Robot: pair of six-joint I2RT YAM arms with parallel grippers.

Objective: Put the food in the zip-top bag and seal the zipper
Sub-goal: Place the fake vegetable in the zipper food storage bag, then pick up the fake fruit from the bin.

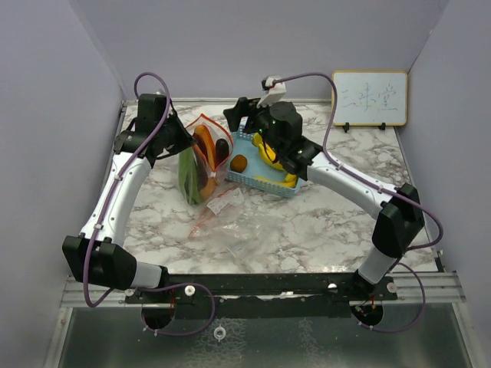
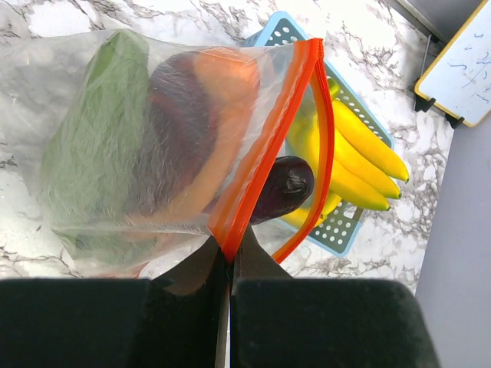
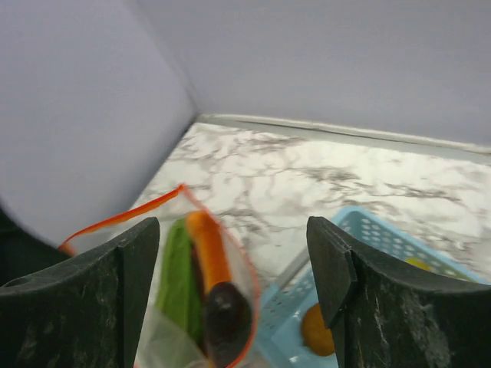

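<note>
Where the top view hides its jaws, the left gripper (image 1: 182, 140) meets the zip-top bag (image 1: 201, 161) on the worktop (image 1: 307, 230). Left wrist: it is clamped on the bag's orange zipper (image 2: 263, 149), eggplant (image 2: 282, 188) protruding. Right wrist: the right gripper (image 3: 232, 230) gapes wide, empty, above the bag; blue basket (image 3: 360, 226) cut off.

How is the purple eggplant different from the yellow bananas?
The eggplant is dark purple; the bananas are bright yellow. The eggplant is one piece, the bananas a bunch of several. The eggplant sits in the zip-top bag, its end poking out at the open mouth, while the bananas lie in the blue basket. Both are long, smooth foods.
</note>
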